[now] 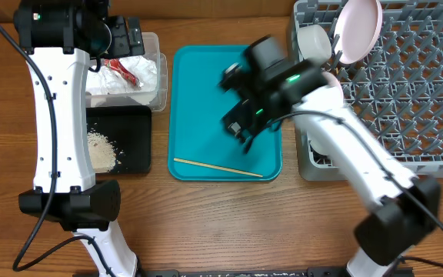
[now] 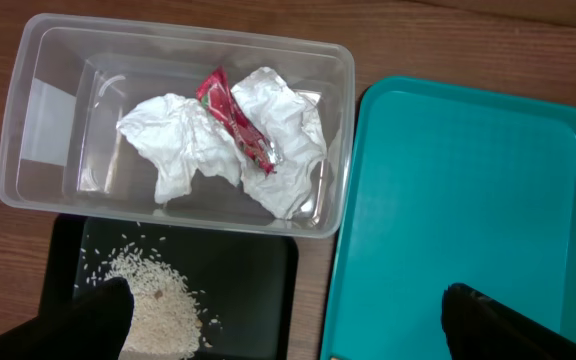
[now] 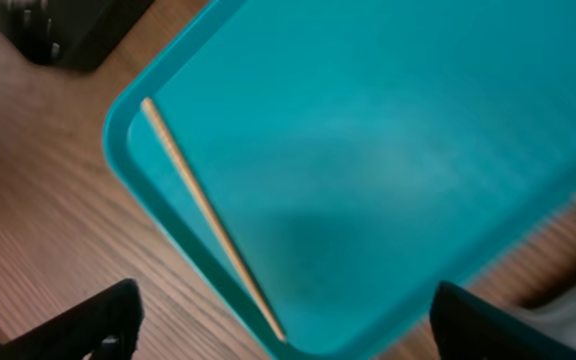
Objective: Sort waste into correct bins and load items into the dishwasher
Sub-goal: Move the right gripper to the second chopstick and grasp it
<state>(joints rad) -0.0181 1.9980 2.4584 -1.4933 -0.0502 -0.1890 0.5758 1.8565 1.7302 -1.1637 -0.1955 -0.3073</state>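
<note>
The right pincer (image 3: 298, 325) hangs over the teal tray (image 3: 418, 120), its fingers spread wide and holding nothing. 1 chopstick (image 3: 213, 220) lies flat on the tray, just beside the rim nearest the robot. The left pincer (image 2: 283, 320), also wide and bare, hovers above the black tray (image 2: 258, 270) and clear tub (image 2: 28, 120). Likely risks: the thin stick slides out of a shallow pinch, or a finger catches the rim and shoves the tray across the tabletop (image 1: 221, 223).
</note>
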